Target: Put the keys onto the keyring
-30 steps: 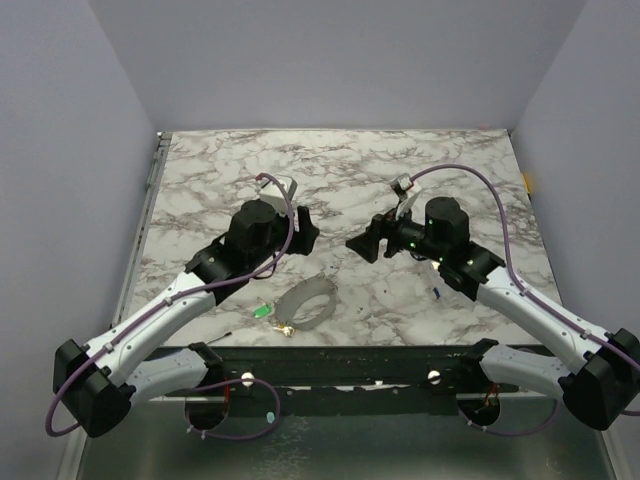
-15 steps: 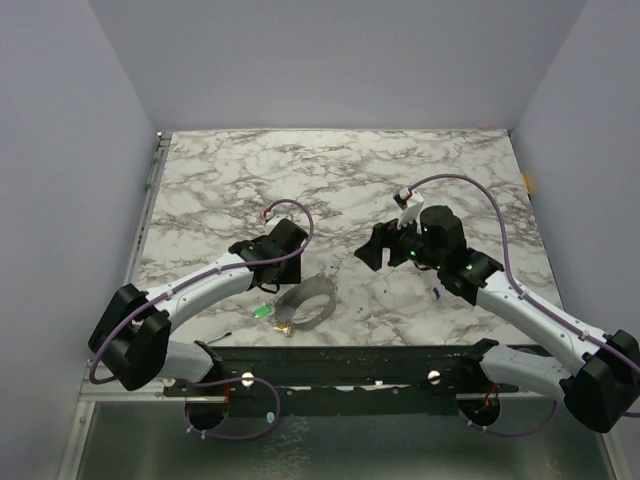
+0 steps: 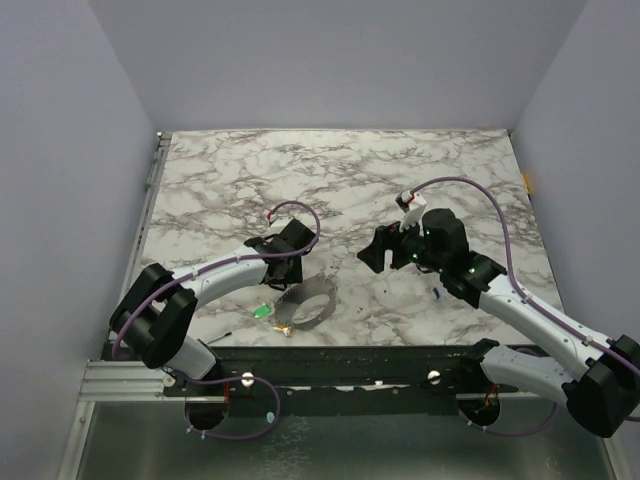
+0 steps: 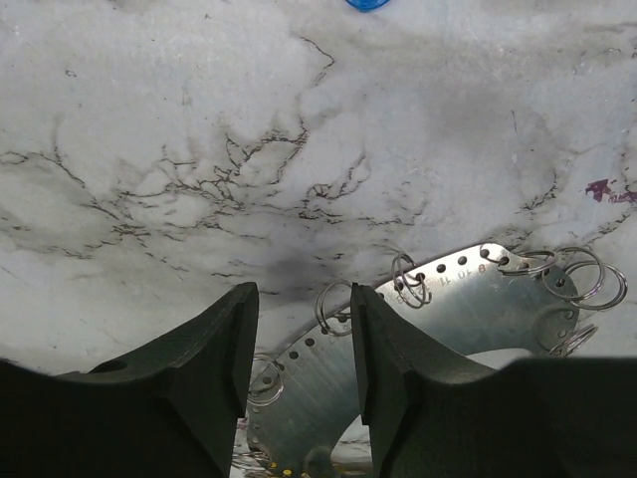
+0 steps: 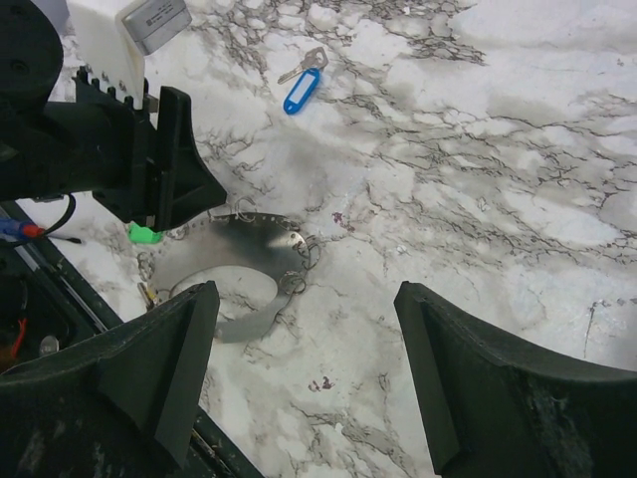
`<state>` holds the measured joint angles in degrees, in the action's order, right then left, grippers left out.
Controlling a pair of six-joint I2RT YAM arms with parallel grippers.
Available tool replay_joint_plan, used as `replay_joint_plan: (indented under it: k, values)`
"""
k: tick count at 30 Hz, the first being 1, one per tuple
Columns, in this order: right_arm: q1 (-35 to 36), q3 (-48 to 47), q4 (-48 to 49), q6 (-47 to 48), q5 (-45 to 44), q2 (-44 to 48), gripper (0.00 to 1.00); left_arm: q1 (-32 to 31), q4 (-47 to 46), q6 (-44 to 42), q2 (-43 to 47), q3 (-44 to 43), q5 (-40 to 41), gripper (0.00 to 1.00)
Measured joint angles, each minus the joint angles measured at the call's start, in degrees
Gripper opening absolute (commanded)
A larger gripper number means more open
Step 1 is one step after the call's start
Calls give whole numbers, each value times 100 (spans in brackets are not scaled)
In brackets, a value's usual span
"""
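Observation:
The keyring (image 3: 310,301) is a flat grey metal hoop with small split rings, near the table's front edge. It also shows in the left wrist view (image 4: 468,319) and the right wrist view (image 5: 224,261). The green key (image 3: 262,311) and the yellow key (image 3: 286,327) lie at its left edge; the green one shows in the right wrist view (image 5: 144,234). The blue key (image 5: 302,90) lies apart on the marble, just visible in the left wrist view (image 4: 366,4). My left gripper (image 4: 299,324) is open, low over the hoop's rim, holding nothing. My right gripper (image 5: 307,299) is wide open, above and right of the hoop.
The marble table (image 3: 350,170) ends in a black front rail (image 3: 340,360) just below the keyring. My left gripper (image 3: 289,270) and my right gripper (image 3: 372,250) are apart, the right one higher over the table. Grey walls enclose the sides and back.
My left arm has stretched out and lowered, bringing its gripper down and toward the keyring's upper left rim. My right gripper has shifted only slightly.

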<state>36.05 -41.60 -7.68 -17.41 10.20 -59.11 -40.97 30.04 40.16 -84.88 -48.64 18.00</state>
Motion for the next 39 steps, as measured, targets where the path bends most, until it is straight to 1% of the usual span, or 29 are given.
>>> replay_joint_plan:
  k: [4, 21, 23, 28, 31, 39]
  values:
    - [0, 33, 2, 33, -7, 44, 83, 0, -79, 118, -136, -48, -50, 42]
    - [0, 76, 2, 57, -11, 61, 83, 0, -369, 498, -374, -46, -518, 38]
    - [0, 87, 4, 57, -11, 70, 83, 0, -393, 520, -374, -42, -518, 39]
    - [0, 127, 9, 57, -13, 70, 83, 0, -424, 577, -319, 28, -511, 49]
    - [0, 146, 7, 57, -15, 70, 83, 0, -374, 627, -260, 72, -487, 54]
    - [0, 151, 9, 57, -17, 70, 83, 0, -234, 769, -63, 90, -446, 50]
